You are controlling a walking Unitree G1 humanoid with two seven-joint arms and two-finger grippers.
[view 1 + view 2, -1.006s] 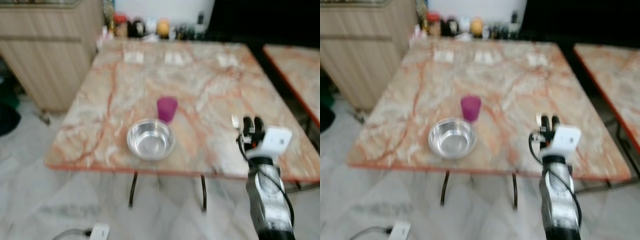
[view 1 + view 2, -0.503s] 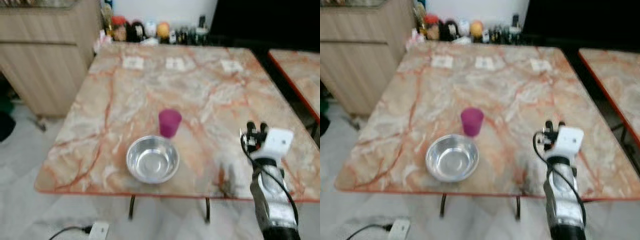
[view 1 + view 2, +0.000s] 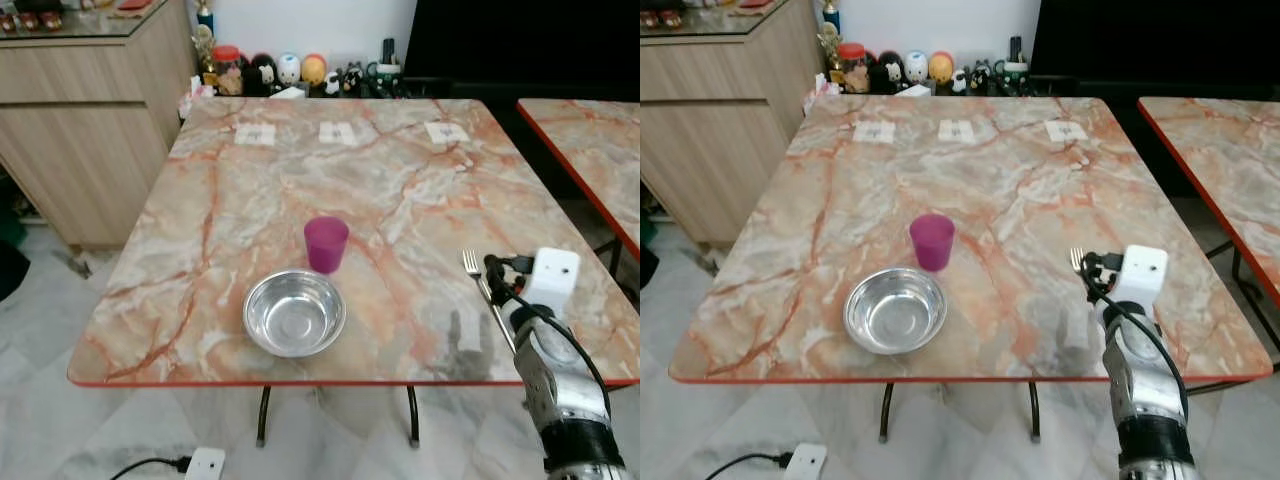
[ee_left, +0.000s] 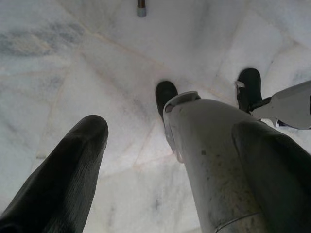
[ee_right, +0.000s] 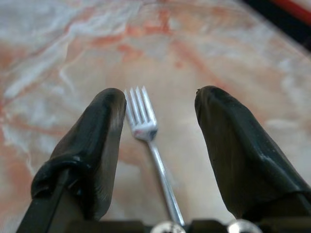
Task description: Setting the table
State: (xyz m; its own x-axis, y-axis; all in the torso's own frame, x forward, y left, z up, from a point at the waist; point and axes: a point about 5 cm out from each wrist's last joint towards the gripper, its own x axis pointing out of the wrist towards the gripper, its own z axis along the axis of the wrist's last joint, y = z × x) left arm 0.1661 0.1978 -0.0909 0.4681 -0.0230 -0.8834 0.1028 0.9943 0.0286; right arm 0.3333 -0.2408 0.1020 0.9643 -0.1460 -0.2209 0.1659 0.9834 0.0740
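The right gripper (image 5: 158, 145) hangs low over the near right part of the marble table (image 3: 250, 190), its two black fingers (image 5: 95, 145) spread wide apart and closed on nothing. The fork (image 5: 146, 131) lies between them in the right wrist view, nearer one finger than the other, tines pointing out past the fingertips and handle running back toward the wrist; whether it rests flat on the marble or is still touched by the gripper cannot be told. From the head camera the fork (image 3: 477, 277) sits just at the fingertips, tines toward 12 o'clock. At about 9 o'clock from the gripper, well apart, stands a steel bowl (image 3: 295, 312), and touching or just behind its far rim, at 12 o'clock from the bowl, an upright purple cup (image 3: 326, 244). The left gripper (image 4: 165, 160) hangs idle, fingers apart, over the pale floor (image 4: 73, 73).
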